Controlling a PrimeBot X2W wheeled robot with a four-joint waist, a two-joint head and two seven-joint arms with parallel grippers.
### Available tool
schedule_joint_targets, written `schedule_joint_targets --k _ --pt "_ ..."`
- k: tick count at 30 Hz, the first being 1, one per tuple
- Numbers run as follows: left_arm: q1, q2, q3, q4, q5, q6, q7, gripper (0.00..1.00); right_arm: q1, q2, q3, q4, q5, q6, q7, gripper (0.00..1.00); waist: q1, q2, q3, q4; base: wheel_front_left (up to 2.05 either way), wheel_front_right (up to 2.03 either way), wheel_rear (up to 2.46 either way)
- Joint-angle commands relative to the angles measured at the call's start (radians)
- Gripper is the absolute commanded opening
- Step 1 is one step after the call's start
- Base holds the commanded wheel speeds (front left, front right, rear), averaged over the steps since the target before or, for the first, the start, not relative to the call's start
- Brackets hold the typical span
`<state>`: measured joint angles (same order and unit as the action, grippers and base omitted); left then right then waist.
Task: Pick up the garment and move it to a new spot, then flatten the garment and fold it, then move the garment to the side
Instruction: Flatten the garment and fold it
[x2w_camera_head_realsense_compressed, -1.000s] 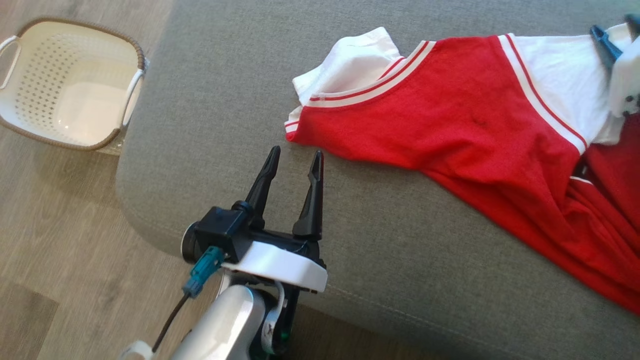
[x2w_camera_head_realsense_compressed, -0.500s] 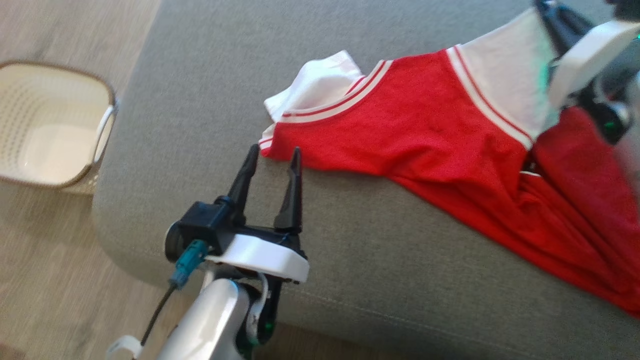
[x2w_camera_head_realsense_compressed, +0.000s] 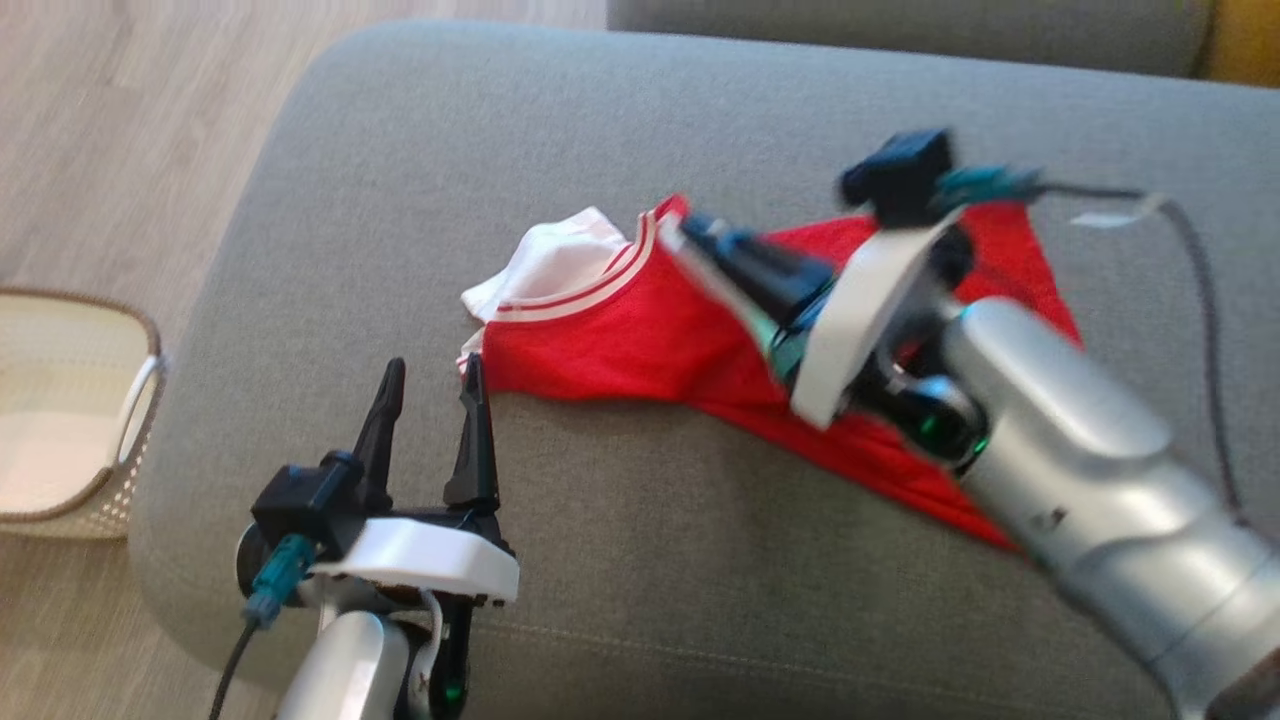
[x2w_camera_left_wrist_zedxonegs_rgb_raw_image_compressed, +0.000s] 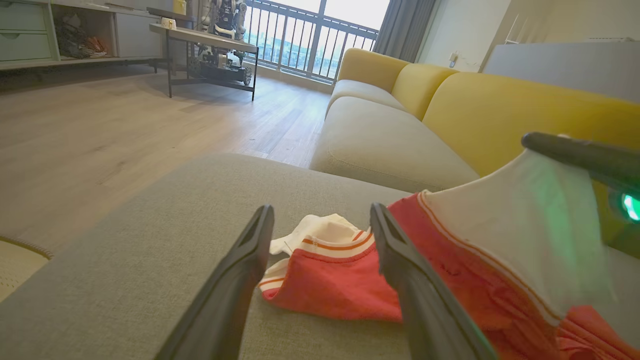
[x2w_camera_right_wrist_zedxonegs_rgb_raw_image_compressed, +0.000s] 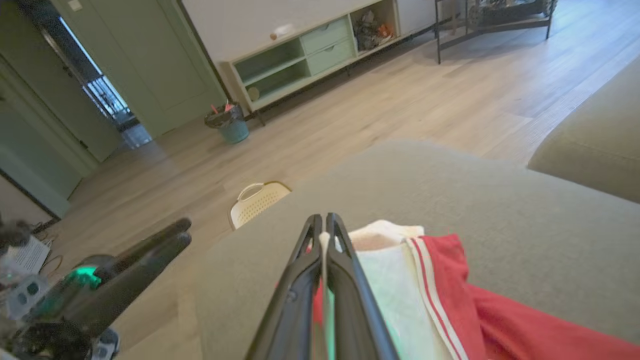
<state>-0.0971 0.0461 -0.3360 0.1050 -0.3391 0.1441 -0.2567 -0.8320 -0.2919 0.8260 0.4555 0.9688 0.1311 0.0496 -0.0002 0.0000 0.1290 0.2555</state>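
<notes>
Some garment (x2w_camera_head_realsense_compressed: 620, 340) hidden, right hand (x2w_camera_head_realsense_compressed: 692, 230) blurred

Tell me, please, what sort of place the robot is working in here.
Probably a home living room: a yellow sofa stands beside the grey upholstered seat bearing the red and white garment, the floor is wood planks, and a low sideboard with drawers lines the wall.
</notes>
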Motion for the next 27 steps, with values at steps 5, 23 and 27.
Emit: schedule_joint_targets --k 5,23,27 --pt "-0.020 0.004 0.039 -0.041 0.007 -0.016 -0.005 1.00 0.025 0.105 0.017 0.141 -0.110 0.000 -0.042 0.00 0.0002 0.0000 -0.007 0.033 0.00 0.00 0.00" --pt "0.000 0.004 0.029 -0.039 -0.002 0.000 -0.005 1.00 0.020 0.195 0.113 0.329 0.032 0.000 -0.102 1.00 0.0002 0.0000 0.004 0.091 0.00 0.00 0.00" --pt "-0.007 0.004 0.036 -0.034 0.005 -0.008 -0.005 1.00 0.017 0.125 0.093 0.304 0.069 0.000 -0.163 1.00 0.0002 0.0000 -0.016 0.036 0.00 0.00 0.00"
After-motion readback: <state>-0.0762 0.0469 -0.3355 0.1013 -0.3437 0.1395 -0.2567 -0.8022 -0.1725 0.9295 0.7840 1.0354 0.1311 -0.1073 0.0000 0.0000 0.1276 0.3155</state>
